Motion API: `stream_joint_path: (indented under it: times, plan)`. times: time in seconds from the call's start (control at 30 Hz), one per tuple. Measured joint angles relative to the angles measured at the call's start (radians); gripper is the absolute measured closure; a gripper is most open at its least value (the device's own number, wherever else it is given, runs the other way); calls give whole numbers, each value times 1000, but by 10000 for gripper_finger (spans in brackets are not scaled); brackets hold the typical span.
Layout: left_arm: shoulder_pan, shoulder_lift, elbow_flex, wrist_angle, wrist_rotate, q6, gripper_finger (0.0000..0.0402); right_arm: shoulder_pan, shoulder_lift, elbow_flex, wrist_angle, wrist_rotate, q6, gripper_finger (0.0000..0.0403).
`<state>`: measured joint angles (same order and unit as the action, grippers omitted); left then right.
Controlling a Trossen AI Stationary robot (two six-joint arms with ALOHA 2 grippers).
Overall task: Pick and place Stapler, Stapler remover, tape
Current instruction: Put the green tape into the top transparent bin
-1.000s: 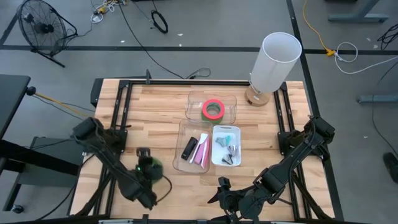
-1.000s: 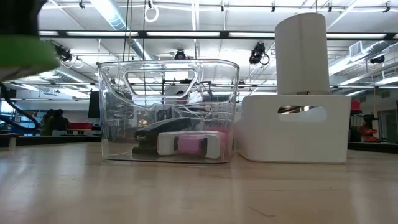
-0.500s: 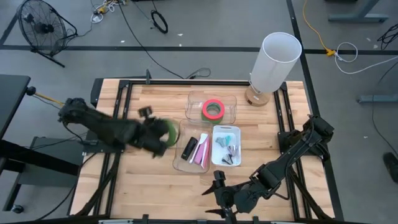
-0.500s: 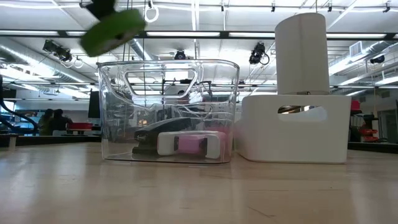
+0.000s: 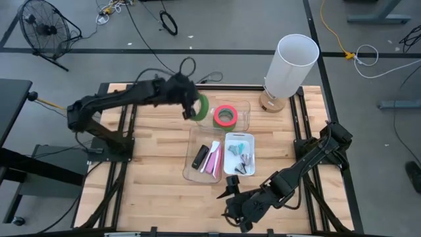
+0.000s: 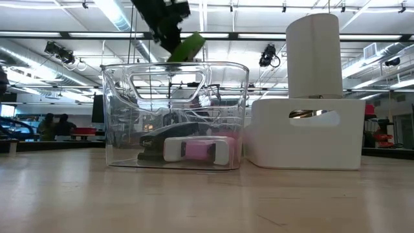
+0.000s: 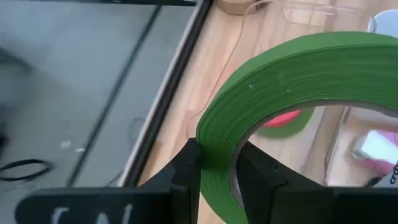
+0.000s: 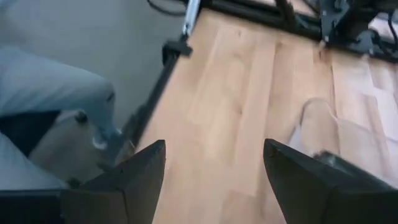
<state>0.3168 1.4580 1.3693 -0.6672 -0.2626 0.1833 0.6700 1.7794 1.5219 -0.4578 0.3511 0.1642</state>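
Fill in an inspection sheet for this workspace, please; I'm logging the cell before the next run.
Surface: wooden table, bare around the bins.
Job's things: green tape ring held in the air beside the clear far bin; red-pink tape ring on a green one inside that bin; staplers in the clear near bin; small tools in the white bin.
Clutter: white cylinder on a base at the far edge.
Grippers: left gripper shut on the green tape ring; right gripper open, empty, at the near edge.
Cables: several on the floor beyond the table.
Surroundings: fan on the floor; people far behind in the low view.
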Motion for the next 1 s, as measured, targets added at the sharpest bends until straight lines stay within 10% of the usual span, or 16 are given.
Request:
stream_joint_path:
  times: [0.23, 1.0]
  plan:
    - [100, 142, -1, 223, 218, 51, 321, -26, 0, 0, -89, 129, 14, 133]
    - [119, 626, 386, 19, 288, 142, 321, -58, 0, 0, -146, 155, 115, 133]
